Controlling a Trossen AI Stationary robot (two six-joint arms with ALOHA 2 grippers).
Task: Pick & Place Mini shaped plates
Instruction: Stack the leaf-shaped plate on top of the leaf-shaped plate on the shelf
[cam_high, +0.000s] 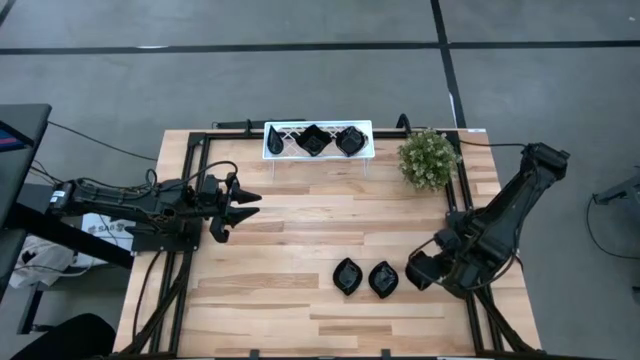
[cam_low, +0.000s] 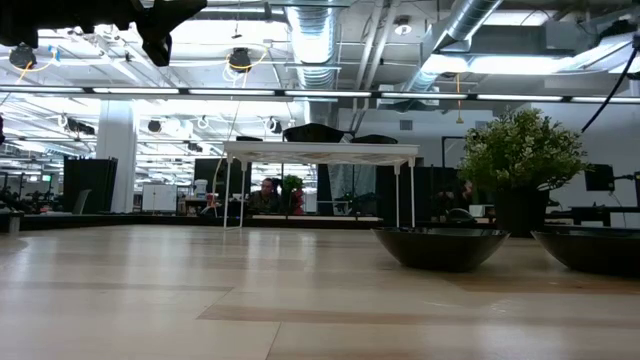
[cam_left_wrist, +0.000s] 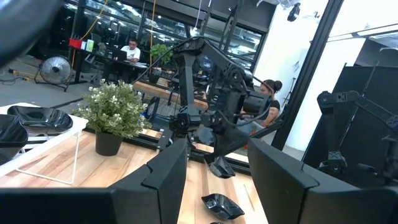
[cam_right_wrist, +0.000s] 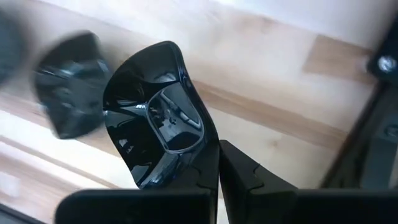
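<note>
The wooden table (cam_high: 300, 240) fills the middle of the high view, and I reach in from both sides. My right arm comes down from the right edge to the lower right, where my right gripper (cam_high: 422, 270) is closed on a leaf-shaped plate (cam_right_wrist: 155, 115). In the right wrist view my fingers (cam_right_wrist: 239, 174) pinch its rim with hardly a gap between them, and the plate's long axis rises from my fingertips toward the upper middle of the frame. I cannot make out which end is the tip.

Just left of that gripper in the high view, two plates lie side by side on the wood: one (cam_high: 348, 275) and another (cam_high: 383, 279), each with its long axis running up-down in the frame.

At top centre, the white lattice tray (cam_high: 282, 141) holds three more plates (cam_high: 313, 140) and (cam_high: 350, 140), with the potted plant (cam_high: 429, 158) to its right.

My left gripper (cam_high: 232, 206) hangs at middle left, fingers partly open and holding nothing.
</note>
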